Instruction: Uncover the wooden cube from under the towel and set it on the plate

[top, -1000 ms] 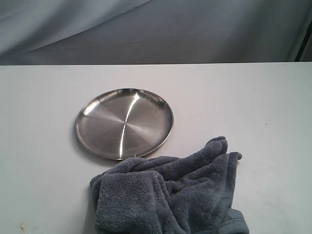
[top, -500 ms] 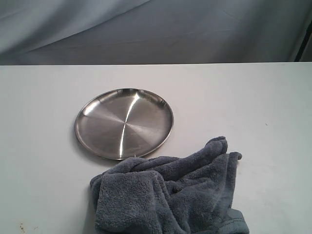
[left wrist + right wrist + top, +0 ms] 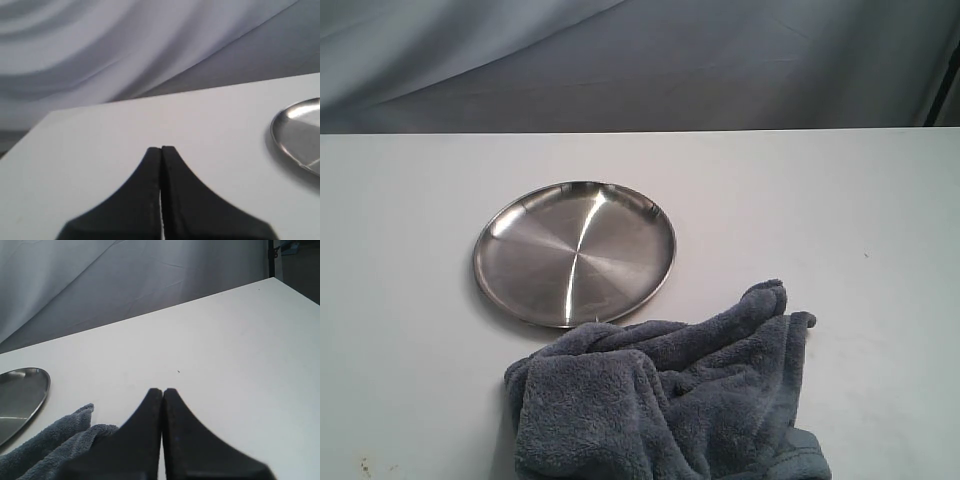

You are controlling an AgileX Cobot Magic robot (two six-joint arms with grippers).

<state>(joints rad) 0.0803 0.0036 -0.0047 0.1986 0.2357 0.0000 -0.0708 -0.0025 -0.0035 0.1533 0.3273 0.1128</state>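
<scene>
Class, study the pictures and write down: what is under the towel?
Only the white table and the steel plate show around the bunched towel. Its folds cover whatever lies beneath. No wooden cube is visible in any view, so the pictures cannot tell what is there.

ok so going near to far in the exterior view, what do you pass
towel -> plate -> far stretch of the table -> grey backdrop cloth
</scene>
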